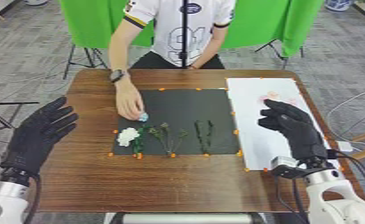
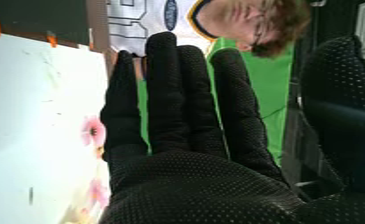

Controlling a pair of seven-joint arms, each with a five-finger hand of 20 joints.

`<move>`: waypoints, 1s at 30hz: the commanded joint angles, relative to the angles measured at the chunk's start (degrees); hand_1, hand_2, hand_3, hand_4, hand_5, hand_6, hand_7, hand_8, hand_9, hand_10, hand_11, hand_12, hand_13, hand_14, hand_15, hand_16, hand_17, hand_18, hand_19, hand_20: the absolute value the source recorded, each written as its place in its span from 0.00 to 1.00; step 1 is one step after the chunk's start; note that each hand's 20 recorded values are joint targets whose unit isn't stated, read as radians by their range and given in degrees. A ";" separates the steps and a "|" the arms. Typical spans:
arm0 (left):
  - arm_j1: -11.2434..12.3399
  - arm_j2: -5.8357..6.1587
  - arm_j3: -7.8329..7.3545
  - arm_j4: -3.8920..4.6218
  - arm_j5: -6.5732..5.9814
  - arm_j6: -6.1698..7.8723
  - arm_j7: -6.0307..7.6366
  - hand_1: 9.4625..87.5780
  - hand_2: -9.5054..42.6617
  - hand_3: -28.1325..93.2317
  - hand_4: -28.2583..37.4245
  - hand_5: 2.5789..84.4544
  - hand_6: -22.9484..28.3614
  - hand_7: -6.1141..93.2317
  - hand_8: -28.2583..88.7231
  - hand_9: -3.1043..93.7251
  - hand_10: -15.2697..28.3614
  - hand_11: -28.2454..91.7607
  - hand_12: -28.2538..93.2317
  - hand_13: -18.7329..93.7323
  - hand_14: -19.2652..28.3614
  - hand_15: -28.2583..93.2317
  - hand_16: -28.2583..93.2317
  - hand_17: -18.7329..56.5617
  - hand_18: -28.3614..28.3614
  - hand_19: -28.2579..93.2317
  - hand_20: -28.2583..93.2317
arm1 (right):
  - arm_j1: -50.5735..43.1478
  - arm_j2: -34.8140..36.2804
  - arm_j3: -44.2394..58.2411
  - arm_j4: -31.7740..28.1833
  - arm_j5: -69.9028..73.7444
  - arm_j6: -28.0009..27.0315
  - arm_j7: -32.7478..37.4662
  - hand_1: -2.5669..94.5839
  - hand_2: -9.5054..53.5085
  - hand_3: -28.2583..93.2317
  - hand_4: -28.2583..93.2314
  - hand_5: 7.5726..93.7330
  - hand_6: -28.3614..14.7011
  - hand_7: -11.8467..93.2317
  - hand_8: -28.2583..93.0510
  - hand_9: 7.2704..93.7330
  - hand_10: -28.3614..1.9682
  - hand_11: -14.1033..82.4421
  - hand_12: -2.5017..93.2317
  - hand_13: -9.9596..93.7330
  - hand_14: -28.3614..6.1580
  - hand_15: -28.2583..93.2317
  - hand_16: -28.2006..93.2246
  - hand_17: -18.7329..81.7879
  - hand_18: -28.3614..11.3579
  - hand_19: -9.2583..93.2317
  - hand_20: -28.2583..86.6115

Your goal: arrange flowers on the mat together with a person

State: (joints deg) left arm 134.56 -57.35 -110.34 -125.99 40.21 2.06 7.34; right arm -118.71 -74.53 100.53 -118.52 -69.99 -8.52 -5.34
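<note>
Left hand [image 1: 42, 131]: at the table's [image 1: 81, 187] left edge, fingers extended, slightly spread. Right hand [image 1: 289, 122]: above the white sheet [image 1: 258, 152] along the right edge, fingers straight, slightly spread. White flower [image 1: 127, 136]: on the black mat [image 1: 185, 107], near left corner. Green stems [image 1: 205, 136]: to its right. Person's hand [image 1: 129, 104]: farther back, fingertips at a pale blue flower [image 1: 143, 117].
</note>
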 commanded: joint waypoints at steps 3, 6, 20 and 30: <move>0.81 -0.13 -0.13 0.01 0.06 -0.49 -0.48 0.21 0.13 0.80 0.05 0.37 0.53 0.22 0.18 0.32 0.63 0.38 0.40 0.36 0.72 0.44 0.27 0.14 0.90 0.60 0.33 | 0.01 0.04 -0.49 0.27 -0.59 -0.68 -0.09 0.30 0.05 0.94 0.05 0.44 0.59 0.35 0.13 0.44 0.47 0.41 0.32 0.48 0.49 0.60 0.43 0.33 0.23 0.59 0.55; 1.07 -0.22 -0.36 0.08 0.06 -0.67 -0.52 0.21 0.13 0.80 0.05 0.37 0.53 0.22 0.18 0.32 0.63 0.38 0.40 0.36 0.72 0.44 0.27 0.14 0.90 0.60 0.34 | 0.36 0.59 -0.77 0.46 -0.98 -0.82 -0.08 0.30 0.05 0.94 0.05 0.44 0.59 0.35 0.13 0.44 0.47 0.41 0.32 0.48 0.49 0.60 0.43 0.33 0.23 0.59 0.55; 0.30 0.99 -0.18 0.30 -0.04 -0.33 -0.67 0.21 0.14 0.80 0.05 0.37 0.53 0.22 0.18 0.32 0.63 0.38 0.40 0.36 0.72 0.44 0.27 0.14 0.90 0.60 0.34 | 7.27 14.71 -1.61 6.42 -23.86 15.38 -3.08 0.34 0.04 0.92 0.03 0.46 0.60 0.37 0.13 0.49 0.51 0.44 0.31 0.53 0.51 0.62 0.43 0.36 0.25 0.64 0.57; 1.62 1.24 -1.08 -0.09 -0.03 0.24 -0.01 0.21 0.13 0.80 0.05 0.37 0.54 0.22 0.18 0.32 0.63 0.38 0.40 0.36 0.72 0.44 0.27 0.14 0.90 0.60 0.34 | 12.16 24.25 -4.55 14.27 -63.14 20.42 7.33 0.35 0.01 0.92 0.01 0.45 0.62 0.41 0.11 0.47 0.55 0.45 0.30 0.52 0.57 0.61 0.42 0.37 0.26 0.64 0.57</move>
State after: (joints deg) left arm 134.96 -56.32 -110.82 -125.97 40.20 1.98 7.30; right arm -109.27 -56.28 96.65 -107.48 -105.37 11.74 -5.21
